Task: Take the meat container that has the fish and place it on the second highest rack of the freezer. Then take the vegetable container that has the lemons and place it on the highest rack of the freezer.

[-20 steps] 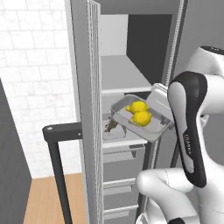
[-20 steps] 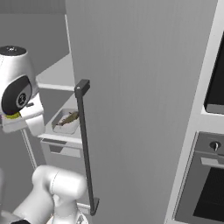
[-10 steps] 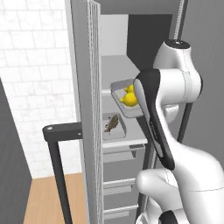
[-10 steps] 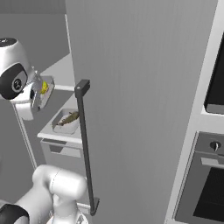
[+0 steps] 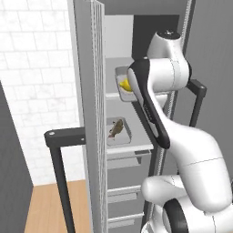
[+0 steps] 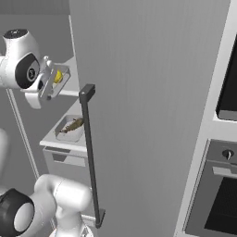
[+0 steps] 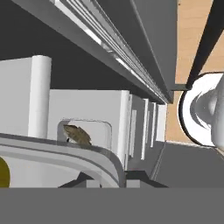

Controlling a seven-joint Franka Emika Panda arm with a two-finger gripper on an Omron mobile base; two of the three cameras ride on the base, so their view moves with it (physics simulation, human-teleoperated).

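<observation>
Already the freezer [image 5: 119,118] stood with its tall door [image 6: 148,111] swung wide, the black bar handle [image 6: 90,152] toward the right base camera. Inside, the meat container [image 5: 117,132] sat flat on the second highest rack, the fish [image 5: 116,128] lying along it — that half looked done. One rack above, the vegetable container [image 5: 124,83] was level with the top shelf, partly hidden behind the white arm in the left base view. From the right base view the tray hung tilted, its near rim clamped in the closed gripper [image 6: 48,88], one of the lemons [image 6: 58,77] showing yellow inside.

The step in hand seemed to be setting this tray down. Doing it well probably meant levelling the tray first so the lemons would not roll, pushing it far enough in that its whole base rested on the rack, and only then parting the fingers — letting go with the rim overhanging risked tipping it onto the fish below.
</observation>
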